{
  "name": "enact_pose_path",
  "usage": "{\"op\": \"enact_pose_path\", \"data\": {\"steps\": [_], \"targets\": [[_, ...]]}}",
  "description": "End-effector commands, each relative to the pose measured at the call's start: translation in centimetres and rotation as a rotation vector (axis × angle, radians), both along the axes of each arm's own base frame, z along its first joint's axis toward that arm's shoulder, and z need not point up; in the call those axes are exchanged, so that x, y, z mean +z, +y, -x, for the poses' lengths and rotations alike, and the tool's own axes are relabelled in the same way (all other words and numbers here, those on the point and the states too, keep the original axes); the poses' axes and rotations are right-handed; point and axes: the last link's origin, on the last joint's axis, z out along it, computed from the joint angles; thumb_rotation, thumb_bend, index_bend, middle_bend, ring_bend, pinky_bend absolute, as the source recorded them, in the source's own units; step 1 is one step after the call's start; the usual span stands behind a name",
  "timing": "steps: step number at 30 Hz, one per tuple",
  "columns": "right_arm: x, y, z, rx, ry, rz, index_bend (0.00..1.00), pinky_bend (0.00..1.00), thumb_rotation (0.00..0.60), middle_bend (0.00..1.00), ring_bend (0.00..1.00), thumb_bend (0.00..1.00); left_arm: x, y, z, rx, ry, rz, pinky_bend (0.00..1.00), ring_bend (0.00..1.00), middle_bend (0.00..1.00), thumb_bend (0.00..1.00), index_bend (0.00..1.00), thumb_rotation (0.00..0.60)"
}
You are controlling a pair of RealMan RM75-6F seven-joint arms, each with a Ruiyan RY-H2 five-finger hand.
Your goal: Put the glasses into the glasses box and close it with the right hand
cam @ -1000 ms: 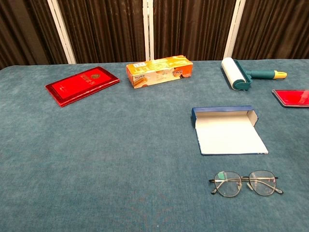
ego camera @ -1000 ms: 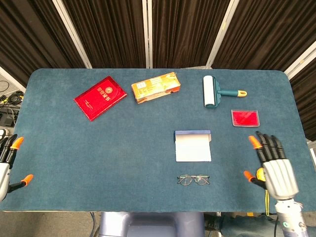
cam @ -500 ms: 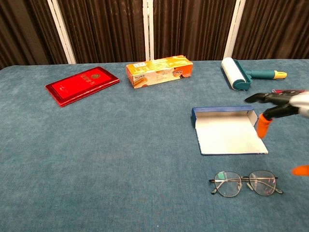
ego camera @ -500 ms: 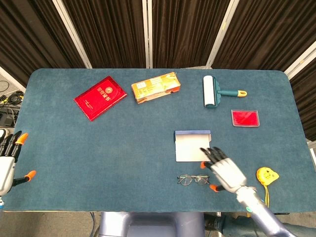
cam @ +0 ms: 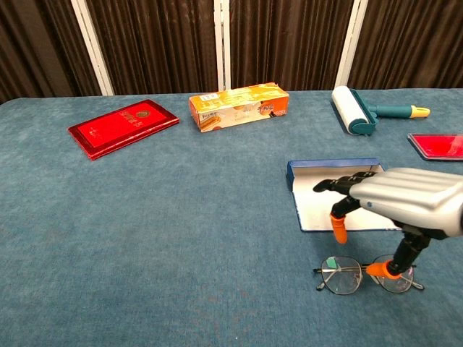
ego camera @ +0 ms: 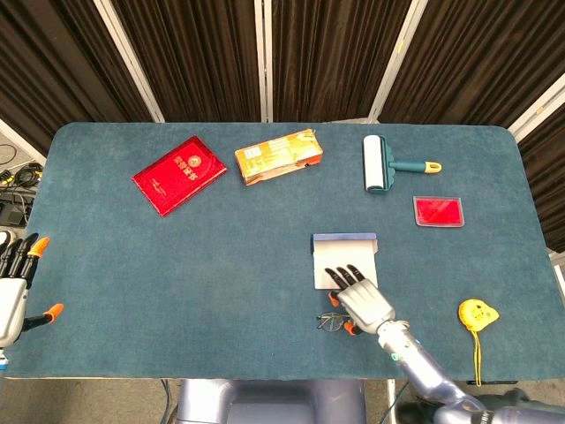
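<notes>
The thin wire-framed glasses (ego camera: 333,321) (cam: 342,275) lie on the blue cloth near the table's front edge. Just behind them lies the glasses box (ego camera: 344,256) (cam: 318,210), open, with a blue rim and a white lining. My right hand (ego camera: 360,300) (cam: 406,197) hangs palm down over the right half of the glasses, fingers spread and pointing toward the box. Its orange thumb tip reaches down by the bridge of the frame; I cannot tell whether it touches. It holds nothing. My left hand (ego camera: 13,287) stays at the far left edge, fingers apart and empty.
At the back lie a red booklet (ego camera: 179,174) (cam: 123,126), an orange carton (ego camera: 278,156) (cam: 239,105) and a lint roller (ego camera: 380,163) (cam: 354,110). A red card holder (ego camera: 438,211) (cam: 438,144) lies right of the box. A yellow tape measure (ego camera: 472,312) sits front right.
My right hand has swept left from the table's right edge to above the glasses, uncovering the yellow tape measure. The left hand has barely shifted.
</notes>
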Motion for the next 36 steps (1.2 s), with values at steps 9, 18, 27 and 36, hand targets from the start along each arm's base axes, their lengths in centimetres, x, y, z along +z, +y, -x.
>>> {"op": "enact_pose_path", "data": {"steps": [9,18,27,36], "targets": [[-0.9,0.3,0.1,-0.011,0.019,-0.007,0.49,0.0,0.6,0.0,0.0,0.24,-0.1,0.2,0.0,0.003,-0.001,0.004,0.0,0.0,0.0,0.0,0.0,0.6],[-1.2,0.2,0.7,-0.03,0.03,-0.004,0.5,0.0,0.6,0.0,0.0,0.25,-0.1,0.2,0.0,0.004,-0.003,0.004,0.0,0.0,0.0,0.0,0.0,0.6],[-1.5,0.2,1.1,-0.036,0.034,-0.011,0.52,0.0,0.6,0.0,0.0,0.25,-0.2,0.2,0.1,0.009,0.004,0.008,0.0,0.0,0.0,0.0,0.0,0.6],[-1.5,0.1,1.7,-0.042,0.048,-0.008,0.53,0.0,0.6,0.0,0.0,0.27,-0.3,0.3,0.2,0.012,0.007,0.01,0.0,0.0,0.0,0.0,0.0,0.6]]}}
